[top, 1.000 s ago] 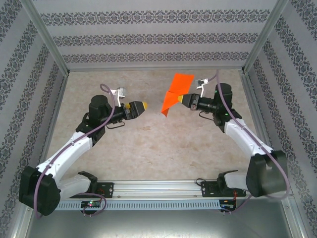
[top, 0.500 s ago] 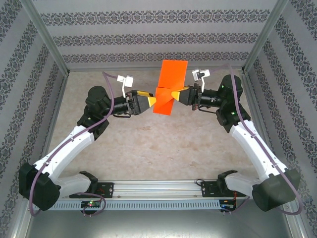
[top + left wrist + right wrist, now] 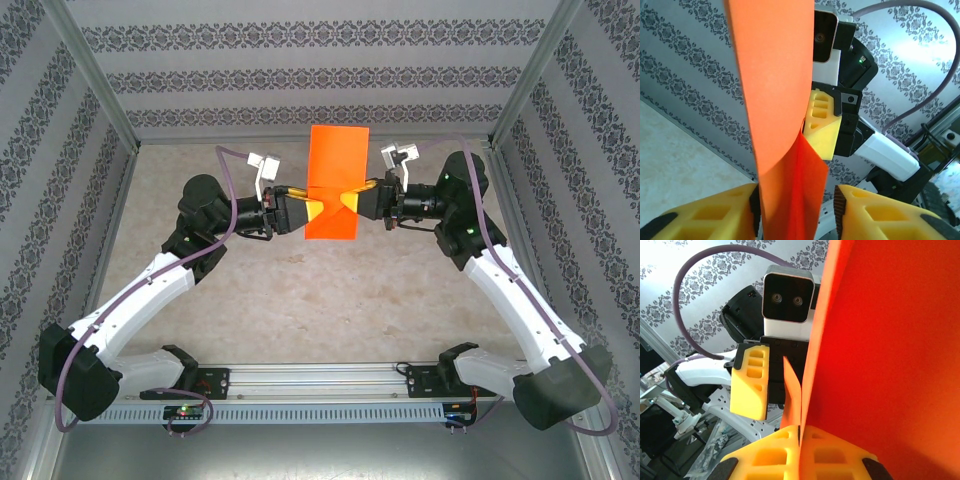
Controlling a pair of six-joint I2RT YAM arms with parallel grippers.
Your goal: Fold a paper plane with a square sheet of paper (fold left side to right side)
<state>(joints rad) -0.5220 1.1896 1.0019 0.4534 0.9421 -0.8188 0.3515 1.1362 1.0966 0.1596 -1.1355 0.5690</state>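
Right pincer (image 3: 357,200) clamps the thin orange-red rectangle of paper (image 3: 336,160) in mid-air above the marbled surface (image 3: 300,290); left pincer (image 3: 313,207) straddles it, jaws part-open. Closing off-centre could crumple the sheet, skew the fold, or tug it free.

Pale marbled table (image 3: 320,290) carrying a rail at its near edge

The beige, mottled tabletop is stretching back to the patterned walls (image 3: 320,75). An aluminium rail (image 3: 320,378) is lying along its near edge, with a left black arm mount (image 3: 185,365) and a right black arm mount (image 3: 450,365) sitting on it.
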